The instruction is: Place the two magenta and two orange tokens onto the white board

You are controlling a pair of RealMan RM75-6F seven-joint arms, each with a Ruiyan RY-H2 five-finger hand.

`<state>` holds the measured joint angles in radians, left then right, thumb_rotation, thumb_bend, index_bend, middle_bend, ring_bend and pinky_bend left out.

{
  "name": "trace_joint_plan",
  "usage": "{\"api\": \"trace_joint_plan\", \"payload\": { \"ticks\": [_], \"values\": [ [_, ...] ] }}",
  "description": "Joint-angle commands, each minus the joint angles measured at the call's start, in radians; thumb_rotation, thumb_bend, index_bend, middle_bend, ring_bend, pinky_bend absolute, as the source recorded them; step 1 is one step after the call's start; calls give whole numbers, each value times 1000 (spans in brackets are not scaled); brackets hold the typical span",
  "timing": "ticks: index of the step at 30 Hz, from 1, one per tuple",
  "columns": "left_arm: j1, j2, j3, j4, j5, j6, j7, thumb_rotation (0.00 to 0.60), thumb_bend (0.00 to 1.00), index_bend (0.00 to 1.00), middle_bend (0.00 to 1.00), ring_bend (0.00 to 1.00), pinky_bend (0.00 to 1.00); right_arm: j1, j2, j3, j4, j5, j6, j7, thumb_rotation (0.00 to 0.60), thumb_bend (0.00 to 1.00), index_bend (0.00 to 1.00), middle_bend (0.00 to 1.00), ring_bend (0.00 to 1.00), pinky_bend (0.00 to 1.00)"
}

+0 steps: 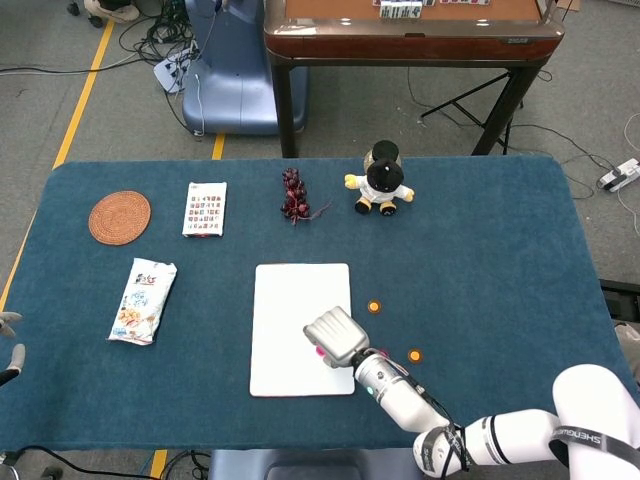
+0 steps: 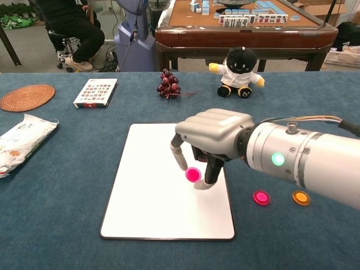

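Right hand (image 2: 211, 135) palm-down, fingers (image 2: 179, 157) curled in a pinch; left hand's fingertips (image 1: 8, 338) barely in view.

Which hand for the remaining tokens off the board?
Right. The right hand is over the white board with one round magenta token; the other magenta token and orange tokens lie on its side.

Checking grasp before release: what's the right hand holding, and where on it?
The right hand pinches a round magenta token by its opposite edges, between fingertips, over the white rectangular board.
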<state>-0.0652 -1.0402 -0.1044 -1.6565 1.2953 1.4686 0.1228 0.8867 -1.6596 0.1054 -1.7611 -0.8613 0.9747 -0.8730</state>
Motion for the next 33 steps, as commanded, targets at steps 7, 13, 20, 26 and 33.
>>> {"api": "trace_joint_plan", "payload": {
  "ticks": [7, 13, 20, 26, 33],
  "values": [
    [-1, 2, 4, -4, 6, -6, -2, 600, 441, 400, 472, 426, 525, 9, 4, -18, 1, -9, 16, 22, 600, 0, 308, 1000, 1000, 1000],
    [0, 3, 3, -5, 7, -4, -4, 600, 442, 400, 472, 426, 525, -8, 61, -56, -38, -20, 57, 9, 600, 25, 309, 1000, 1000, 1000],
    [-3, -1, 5, -4, 7, -9, 5, 600, 441, 400, 472, 426, 525, -54, 149, -126, -84, -39, 111, -2, 600, 101, 358, 1000, 1000, 1000],
    [-6, -6, 8, -3, 9, -15, 15, 600, 441, 400, 472, 426, 525, -98, 185, -184, -91, -79, 132, 17, 600, 112, 363, 1000, 1000, 1000],
    [-7, -8, 9, -2, 10, -17, 18, 600, 441, 401, 472, 426, 525, -146, 208, -231, -81, -128, 137, 56, 600, 114, 378, 1000, 1000, 1000]
  ]
}}
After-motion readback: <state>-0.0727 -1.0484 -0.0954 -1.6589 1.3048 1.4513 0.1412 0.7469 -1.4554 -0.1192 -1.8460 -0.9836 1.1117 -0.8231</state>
